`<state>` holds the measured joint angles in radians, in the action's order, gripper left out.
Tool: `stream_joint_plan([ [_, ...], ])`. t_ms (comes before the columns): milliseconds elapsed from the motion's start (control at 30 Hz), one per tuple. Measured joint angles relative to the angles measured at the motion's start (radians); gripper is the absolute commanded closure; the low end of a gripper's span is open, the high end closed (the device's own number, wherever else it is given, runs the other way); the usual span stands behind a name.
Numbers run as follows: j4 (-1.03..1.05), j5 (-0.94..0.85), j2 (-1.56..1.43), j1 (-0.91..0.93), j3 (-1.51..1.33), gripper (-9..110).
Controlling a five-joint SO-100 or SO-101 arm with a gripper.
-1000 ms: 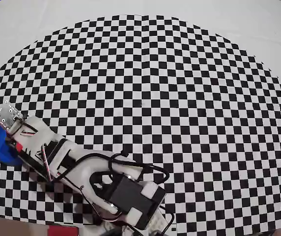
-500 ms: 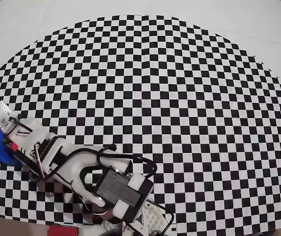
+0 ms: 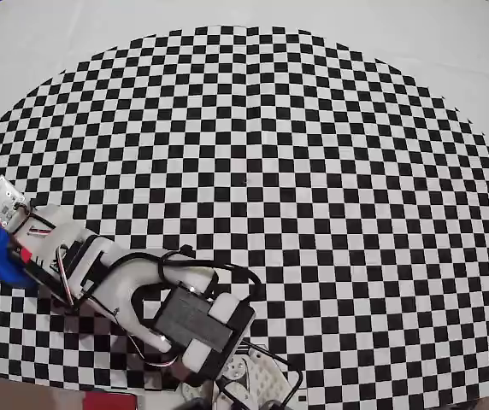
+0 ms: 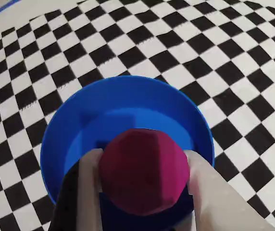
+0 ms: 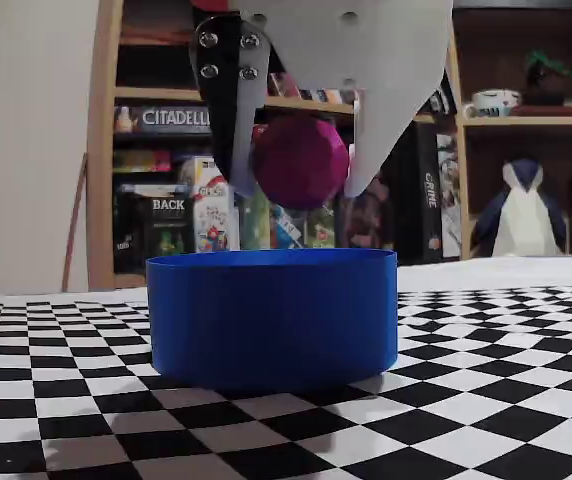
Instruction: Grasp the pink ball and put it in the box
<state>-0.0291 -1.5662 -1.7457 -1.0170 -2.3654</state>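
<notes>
One pink ball [image 5: 300, 160] hangs pinched between the jaws of the gripper [image 5: 296, 185], directly above the open box [image 5: 272, 315] and clear of its rim. In the overhead view, the box [image 3: 1, 256] sits at the checkered bench's [image 3: 313, 196] left edge.

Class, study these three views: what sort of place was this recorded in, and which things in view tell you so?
Probably a home or hobby room, not a lab. In the fixed view, wooden shelves behind the blue box hold board game boxes and a penguin toy. The checkered mat lies on a plain table.
</notes>
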Motion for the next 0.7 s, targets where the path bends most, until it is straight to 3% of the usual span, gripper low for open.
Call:
stream_joint_plan([
  [700,0.0,0.0,0.063,0.0,0.044,101],
])
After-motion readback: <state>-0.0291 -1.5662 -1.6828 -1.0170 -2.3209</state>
